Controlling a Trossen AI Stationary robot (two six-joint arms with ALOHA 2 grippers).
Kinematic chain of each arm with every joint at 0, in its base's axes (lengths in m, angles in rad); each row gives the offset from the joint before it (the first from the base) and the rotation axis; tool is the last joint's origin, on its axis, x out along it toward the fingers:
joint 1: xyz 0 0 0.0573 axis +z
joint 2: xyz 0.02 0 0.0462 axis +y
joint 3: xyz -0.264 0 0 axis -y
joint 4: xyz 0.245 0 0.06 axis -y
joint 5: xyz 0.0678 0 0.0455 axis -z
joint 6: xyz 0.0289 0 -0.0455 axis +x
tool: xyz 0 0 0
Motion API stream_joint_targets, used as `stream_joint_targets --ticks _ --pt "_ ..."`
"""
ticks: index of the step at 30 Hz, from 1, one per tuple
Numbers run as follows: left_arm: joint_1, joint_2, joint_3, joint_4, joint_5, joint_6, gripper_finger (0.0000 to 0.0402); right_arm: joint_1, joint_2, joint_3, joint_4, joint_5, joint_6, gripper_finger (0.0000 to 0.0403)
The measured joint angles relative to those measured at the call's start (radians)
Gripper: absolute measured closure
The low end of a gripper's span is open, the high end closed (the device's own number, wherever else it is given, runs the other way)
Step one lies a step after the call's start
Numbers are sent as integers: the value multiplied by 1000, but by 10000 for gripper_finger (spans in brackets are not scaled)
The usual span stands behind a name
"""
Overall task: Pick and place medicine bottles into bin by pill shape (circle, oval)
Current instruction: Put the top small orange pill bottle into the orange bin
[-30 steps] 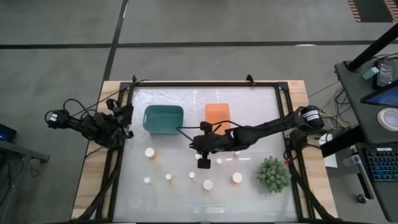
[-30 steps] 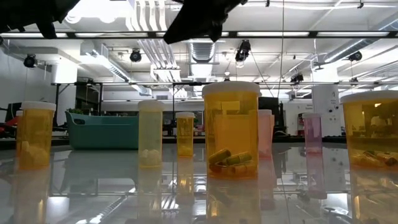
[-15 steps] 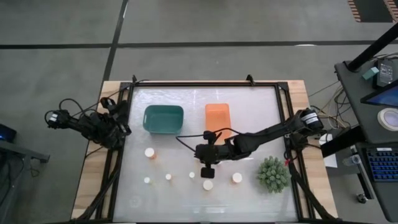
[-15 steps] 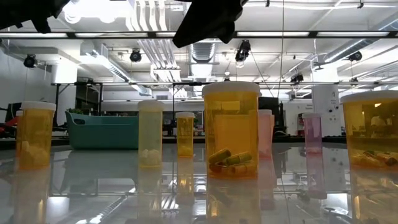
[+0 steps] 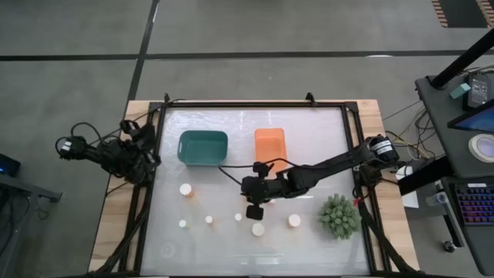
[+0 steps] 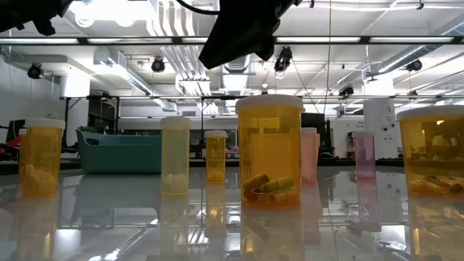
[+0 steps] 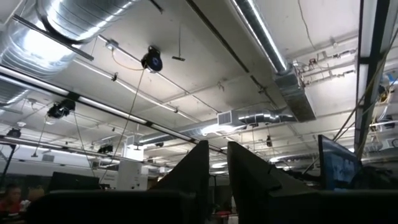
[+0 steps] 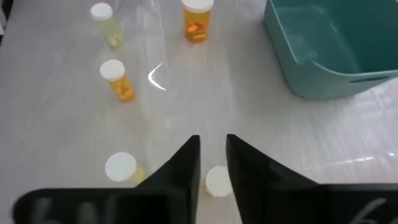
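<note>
On the pale glossy table (image 5: pixel 309 123), the biggest task thing is the teal plastic bin with rounded corners (image 5: pixel 203 147). I take it as my landmark. Just beside it stands the narrower orange plastic bin (image 5: pixel 270 143). Both look empty from above.

The left gripper (image 7: pixel 217 146) waits off the table edge, beside the teal bin. Its fingers are almost together and hold nothing. The right gripper (image 5: pixel 253 213) hangs in front of the teal bin, on the side away from its back wall. Its fingers stand a little apart, with nothing between them.

The small amber plastic medicine bottles with white round caps (image 5: pixel 186 189) stand scattered in front of the teal bin, well apart from each other. One smaller bottle (image 5: pixel 258 229) is in line with the right gripper, and I judge it the next one.

I expect the bottles to be light, stiff and smooth. They may slip or tip over on the shiny top. I would close on the round body below the cap, from straight above. In the low view, a wide bottle (image 6: pixel 269 148) holds oblong capsules (image 6: pixel 268 185).
</note>
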Motion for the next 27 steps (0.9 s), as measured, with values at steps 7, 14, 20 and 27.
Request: stream_joint_targets --ticks 7,14,20,27 --pt "0 0 0 8 25 0 359 0 31 0 -14 25 47 218" --pt "0 0 0 9 27 0 359 -2 45 0 -75 23 44 163" --pt "0 0 0 9 27 0 359 -9 41 1 -117 -6 33 152" --pt "0 0 0 9 27 0 359 -31 39 5 -143 -76 -39 157"
